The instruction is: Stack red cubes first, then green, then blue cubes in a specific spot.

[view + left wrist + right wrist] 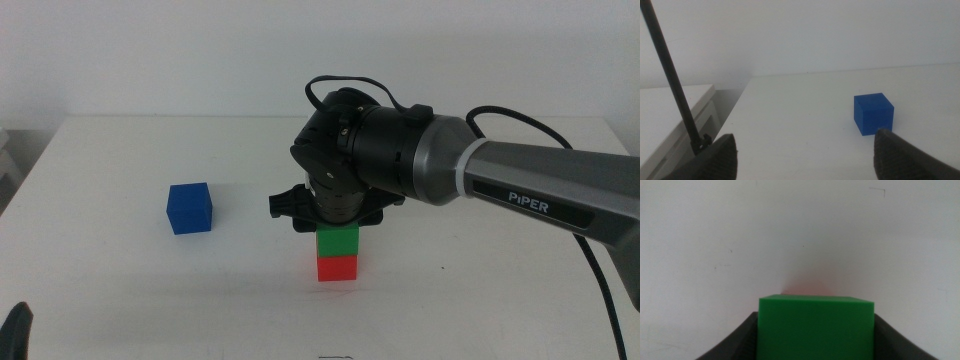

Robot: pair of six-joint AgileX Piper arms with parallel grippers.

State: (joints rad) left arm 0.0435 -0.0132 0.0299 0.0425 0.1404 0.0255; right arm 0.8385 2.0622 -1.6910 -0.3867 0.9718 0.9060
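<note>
The red cube sits on the white table near the middle front. The green cube rests squarely on top of it. My right gripper reaches down from the right and is shut on the green cube, with a dark jaw tight against each side. The red cube is hidden in the right wrist view apart from a faint red glow on the table. The blue cube stands alone to the left and also shows in the left wrist view. My left gripper is open and empty at the bottom left edge.
The right arm's dark body spans the right half of the table. In the left wrist view a thin dark rod slants past the table's left edge, with a lower white surface beside it.
</note>
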